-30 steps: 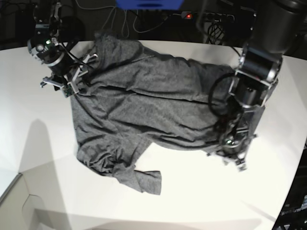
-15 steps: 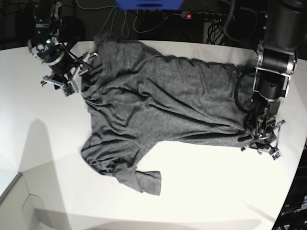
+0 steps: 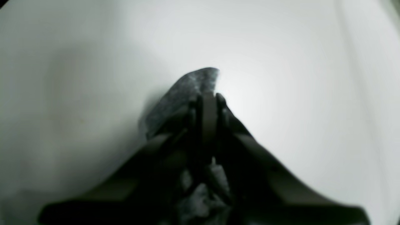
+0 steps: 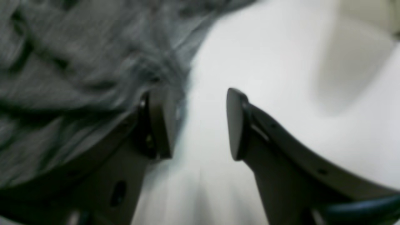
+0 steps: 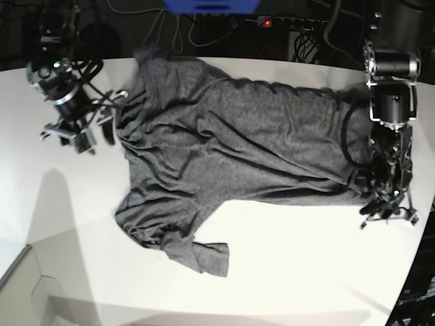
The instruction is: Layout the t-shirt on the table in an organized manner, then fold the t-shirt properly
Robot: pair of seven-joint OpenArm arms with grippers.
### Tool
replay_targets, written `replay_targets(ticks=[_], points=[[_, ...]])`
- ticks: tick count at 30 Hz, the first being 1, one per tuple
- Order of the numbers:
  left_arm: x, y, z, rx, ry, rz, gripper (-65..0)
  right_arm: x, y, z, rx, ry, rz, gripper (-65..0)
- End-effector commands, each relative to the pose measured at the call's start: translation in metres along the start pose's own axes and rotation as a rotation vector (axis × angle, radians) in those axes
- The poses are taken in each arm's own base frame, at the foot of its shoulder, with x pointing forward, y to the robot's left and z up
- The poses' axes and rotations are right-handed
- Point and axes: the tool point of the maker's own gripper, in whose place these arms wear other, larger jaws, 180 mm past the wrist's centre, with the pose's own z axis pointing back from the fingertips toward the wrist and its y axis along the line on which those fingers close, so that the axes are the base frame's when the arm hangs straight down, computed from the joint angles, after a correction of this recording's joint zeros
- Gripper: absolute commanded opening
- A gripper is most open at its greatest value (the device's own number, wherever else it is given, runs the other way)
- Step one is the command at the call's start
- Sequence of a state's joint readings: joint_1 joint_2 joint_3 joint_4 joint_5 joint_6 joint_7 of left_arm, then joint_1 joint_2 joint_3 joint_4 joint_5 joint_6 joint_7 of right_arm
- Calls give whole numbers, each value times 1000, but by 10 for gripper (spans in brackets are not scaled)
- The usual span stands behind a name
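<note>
Bright glare, wrist views blurred, perhaps motion

Robotics lab: cables (image 5: pixel 204 30), power strip (image 5: pixel 296 23), white table (image 5: pixel 285 272)

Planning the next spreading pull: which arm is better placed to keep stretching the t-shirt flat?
Probably the left. Its end effector is shut on the t-shirt at the hem side, so it can pull at once. The right end effector is open over bare table beside the cloth, holding nothing.

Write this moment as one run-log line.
phase: spreading | left end effector: shut on t-shirt hem | right end effector: open, off cloth | table: sleeve bunched
</note>
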State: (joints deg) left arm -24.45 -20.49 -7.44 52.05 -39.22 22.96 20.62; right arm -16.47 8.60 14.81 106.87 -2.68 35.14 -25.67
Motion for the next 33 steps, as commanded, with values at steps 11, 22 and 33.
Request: replay_targets(ticks=[11, 22, 33], points=[[18, 8, 32, -57, 5, 163, -579, 80, -39, -60, -23, -77, 13, -336], [13, 16, 69, -106, -53, 218, -579, 80, -18, -124, 114, 13, -7, -335], [-73, 39, 56, -13, 125, 201, -579, 109, -21, -152, 146, -98, -73, -335]])
